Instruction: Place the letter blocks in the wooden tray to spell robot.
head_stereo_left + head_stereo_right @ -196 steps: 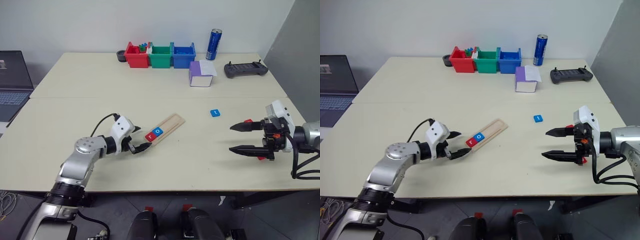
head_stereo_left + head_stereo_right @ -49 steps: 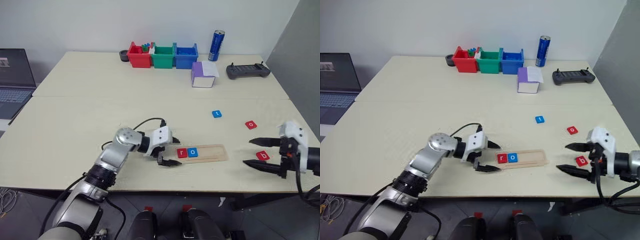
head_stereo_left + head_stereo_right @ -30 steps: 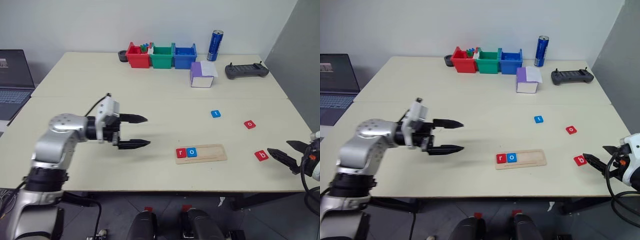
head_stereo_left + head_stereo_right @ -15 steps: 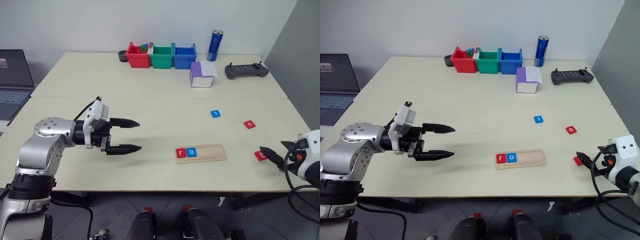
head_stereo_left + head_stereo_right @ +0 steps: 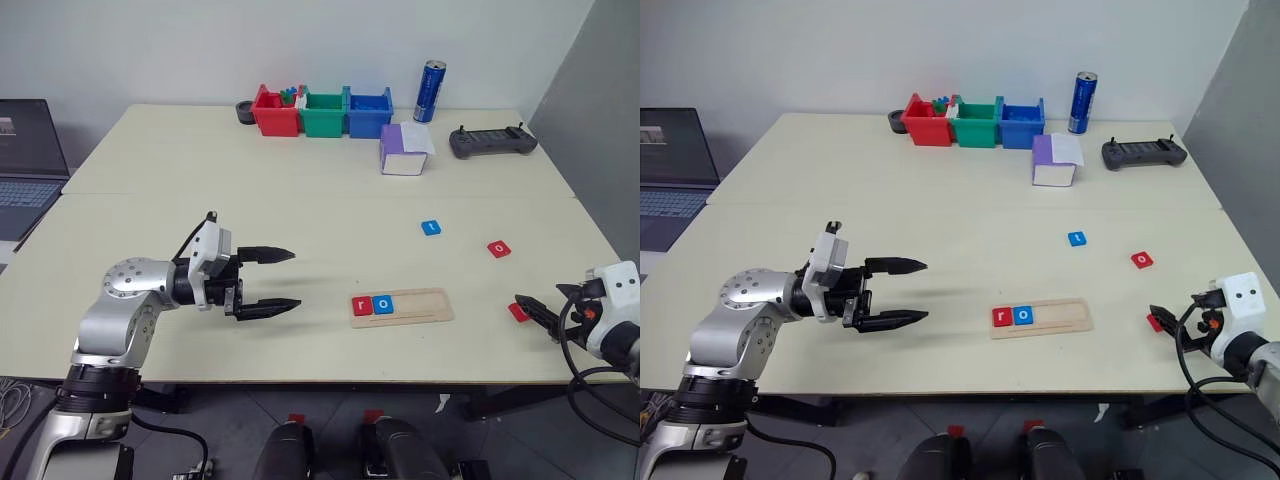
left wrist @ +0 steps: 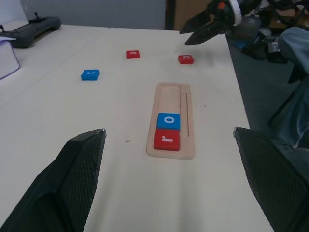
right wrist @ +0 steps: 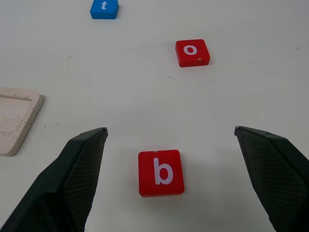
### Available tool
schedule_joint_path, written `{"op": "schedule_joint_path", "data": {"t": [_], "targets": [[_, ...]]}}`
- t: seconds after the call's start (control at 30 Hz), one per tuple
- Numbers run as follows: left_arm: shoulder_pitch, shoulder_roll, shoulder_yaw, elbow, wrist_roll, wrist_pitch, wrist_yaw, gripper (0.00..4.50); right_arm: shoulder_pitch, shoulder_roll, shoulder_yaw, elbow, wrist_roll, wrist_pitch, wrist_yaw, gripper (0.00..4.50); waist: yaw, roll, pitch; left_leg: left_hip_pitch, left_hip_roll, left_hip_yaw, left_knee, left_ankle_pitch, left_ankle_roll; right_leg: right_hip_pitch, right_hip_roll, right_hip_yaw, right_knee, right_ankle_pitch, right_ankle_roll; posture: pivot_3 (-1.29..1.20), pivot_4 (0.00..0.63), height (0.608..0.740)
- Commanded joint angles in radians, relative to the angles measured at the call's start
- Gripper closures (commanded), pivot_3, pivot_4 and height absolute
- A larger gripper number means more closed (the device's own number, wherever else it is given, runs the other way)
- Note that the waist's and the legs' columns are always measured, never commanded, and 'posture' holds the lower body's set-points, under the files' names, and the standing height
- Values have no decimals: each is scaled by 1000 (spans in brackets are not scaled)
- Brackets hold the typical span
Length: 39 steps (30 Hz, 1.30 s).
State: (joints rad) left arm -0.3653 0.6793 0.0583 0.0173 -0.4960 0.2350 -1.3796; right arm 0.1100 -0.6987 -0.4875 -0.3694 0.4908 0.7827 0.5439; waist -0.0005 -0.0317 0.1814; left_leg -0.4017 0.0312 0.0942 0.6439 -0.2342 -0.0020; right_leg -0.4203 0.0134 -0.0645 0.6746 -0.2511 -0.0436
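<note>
the wide pale cream table [image 5: 300, 180] carries everything here. at its far edge sit three small plastic bins in a row, red [image 5: 273, 112], green [image 5: 322, 112] and blue [image 5: 367, 112], with a tall blue drinks can [image 5: 429, 77] just to their right, a purple-and-white box [image 5: 402, 148] in front of that, and a dark grey handheld controller [image 5: 492, 141] further right. a dark laptop [image 5: 28, 165] shows at the far left.

nearer the front edge lies the long narrow pale wooden tray [image 5: 402, 306], flat on the table. two letter blocks sit side by side at its left end: the red square block marked r [image 5: 362, 306], then the blue square block marked o [image 5: 383, 305] touching it. the rest of the groove is bare wood.

three blocks lie loose to the right of the tray: the blue square block marked t [image 5: 431, 228] beyond it, the red square block marked o [image 5: 500, 249] further right, and the red square block marked b [image 7: 161, 172] near the table's right front corner.

the left tool [image 5: 280, 281] hovers above the table well left of the tray, pointing toward it, fingers spread wide and holding nothing. the right tool [image 7: 170, 159] hovers above the table, tilted toward the red b block, its black fingers released and standing wide above the block, not touching it.
</note>
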Motion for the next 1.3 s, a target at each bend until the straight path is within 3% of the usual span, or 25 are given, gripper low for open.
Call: {"op": "schedule_joint_path", "data": {"t": [0.03, 0.4, 1.03, 1.3], "targets": [[10, 15, -1, 30, 14, -65, -39, 21, -3, -3, -19, -12, -5, -23, -8, 0, 0, 0, 0, 0, 0, 0, 0, 0, 0, 0, 0, 0, 0, 0, 0, 0, 150, 740], [2, 32, 4, 133, 14, -132, -127, 21, 19, -1, -71, -32, 45, -46, 33, 0, 1, 0, 0, 0, 0, 0, 0, 0, 0, 0, 0, 0, 0, 0, 0, 0, 150, 740], [31, 33, 47, 139, -13, -147, -115, 21, 9, -22, -54, 0, 41, -68, 81, 0, 0, 0, 0, 0, 0, 0, 0, 0, 0, 0, 0, 0, -1, 0, 0, 0, 150, 740], [46, 39, 53, 147, -7, -163, -121, 21, 40, 47, -63, -42, 60, -80, 44, 0, 1, 0, 0, 0, 0, 0, 0, 0, 0, 0, 0, 0, -1, 0, 0, 0, 150, 740]]}}
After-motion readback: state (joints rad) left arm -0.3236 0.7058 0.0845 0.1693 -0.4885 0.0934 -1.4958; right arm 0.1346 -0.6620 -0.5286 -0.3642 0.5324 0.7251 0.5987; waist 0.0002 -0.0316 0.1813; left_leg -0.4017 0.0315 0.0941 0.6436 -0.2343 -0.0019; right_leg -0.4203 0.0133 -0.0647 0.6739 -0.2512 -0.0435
